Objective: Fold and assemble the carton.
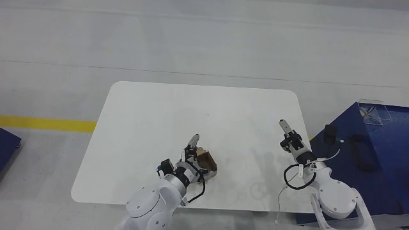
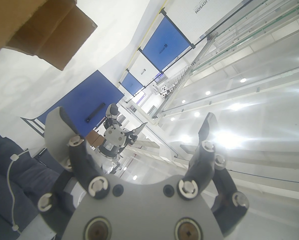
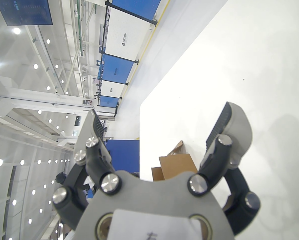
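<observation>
White table, grey floor, carton beside wide left hand, right hand wide

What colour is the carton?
The carton is plain brown cardboard; it shows best in the left wrist view.

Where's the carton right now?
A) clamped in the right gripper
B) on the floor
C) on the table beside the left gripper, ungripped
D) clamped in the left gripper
C: the carton lies on the table beside the open left gripper, which has nothing between its fingers; the open right gripper is well apart.
</observation>
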Tool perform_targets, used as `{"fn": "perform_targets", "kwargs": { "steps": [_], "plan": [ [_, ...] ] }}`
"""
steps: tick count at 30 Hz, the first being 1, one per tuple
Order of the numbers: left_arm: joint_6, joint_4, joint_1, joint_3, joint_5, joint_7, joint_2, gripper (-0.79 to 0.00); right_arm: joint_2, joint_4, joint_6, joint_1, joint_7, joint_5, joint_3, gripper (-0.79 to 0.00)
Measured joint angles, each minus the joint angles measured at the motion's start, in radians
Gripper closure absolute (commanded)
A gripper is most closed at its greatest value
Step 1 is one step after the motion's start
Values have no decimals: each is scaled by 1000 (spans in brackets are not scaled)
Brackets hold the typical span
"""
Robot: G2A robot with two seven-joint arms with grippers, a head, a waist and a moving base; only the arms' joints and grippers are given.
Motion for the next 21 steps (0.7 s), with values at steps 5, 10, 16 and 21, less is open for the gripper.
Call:
{"fn": "perform_targets", "kwargs": {
  "steps": [5,10,16,21],
  "plan": [
    [0,0,0,0,0,0,0,-785,0,0,0,0,0,0,0,-785],
    [35,-45,0,12,90,36,12,-785,0,-5,33,5,-8,-71,-46,-785],
    [373,-167,64,41,484,293,25,-785,-3,-30,108,18,-23,-352,-226,-785],
    [578,-94,71,57,524,325,30,-785,-9,-2,176,44,-28,-567,-351,-785]
  ]
}}
